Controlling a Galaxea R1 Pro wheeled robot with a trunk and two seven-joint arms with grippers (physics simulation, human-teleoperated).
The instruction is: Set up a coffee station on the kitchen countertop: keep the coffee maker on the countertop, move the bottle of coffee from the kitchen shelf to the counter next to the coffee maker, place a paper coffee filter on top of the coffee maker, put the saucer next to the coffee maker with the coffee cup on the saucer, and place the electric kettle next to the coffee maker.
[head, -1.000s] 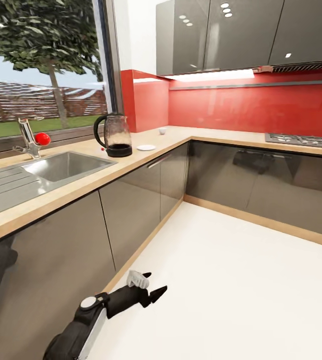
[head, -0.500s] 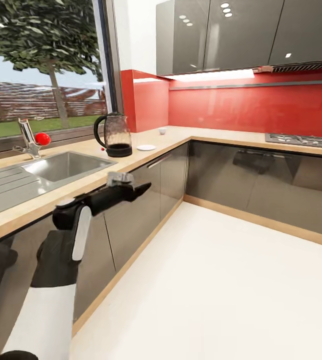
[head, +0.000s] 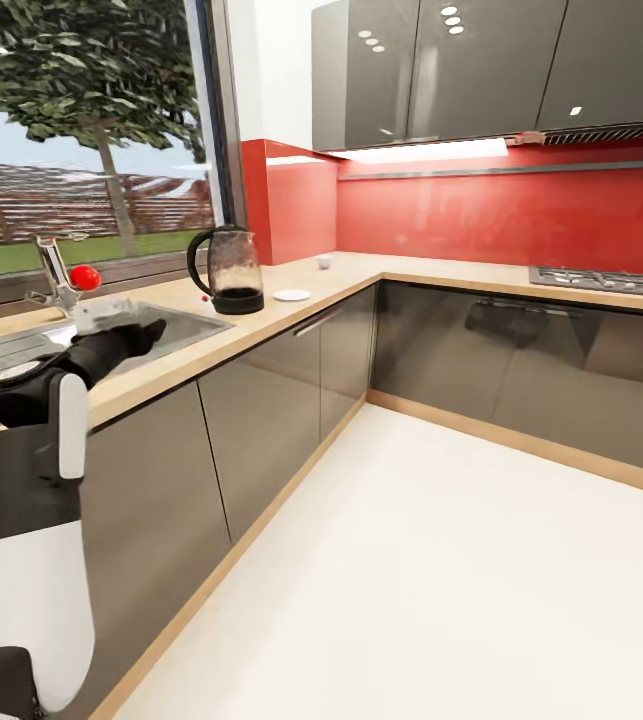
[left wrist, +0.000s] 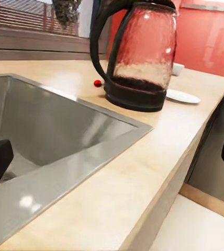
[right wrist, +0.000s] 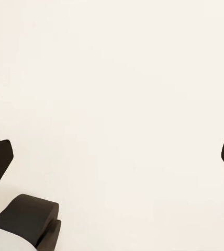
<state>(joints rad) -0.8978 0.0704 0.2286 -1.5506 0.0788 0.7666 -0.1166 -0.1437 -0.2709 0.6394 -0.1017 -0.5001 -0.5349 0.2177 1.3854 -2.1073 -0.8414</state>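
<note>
My left gripper [head: 146, 335] hangs spread and empty over the sink [left wrist: 44, 125]; my right gripper [right wrist: 112, 157], also spread, faces bare floor. Reaching on, I risk knocking the electric kettle [head: 229, 270] into the saucer [head: 292, 295] behind; the wrist and head views both show how close they sit

— Where does the kettle [head: 226, 268] stand from my seat?
— On the countertop [head: 291, 305], just right of the sink [head: 131, 330] and beyond it. The tap [head: 56, 275] stands behind the sink, under the window [head: 81, 150].
— And the saucer [head: 292, 295]?
— On the countertop right of the kettle, near it but apart. The cup [head: 325, 262] sits farther back toward the corner, not on the saucer.
— My left gripper [head: 146, 335]?
— Over the sink's near edge, left of the kettle. The hob [head: 606, 282] lies far right.
</note>
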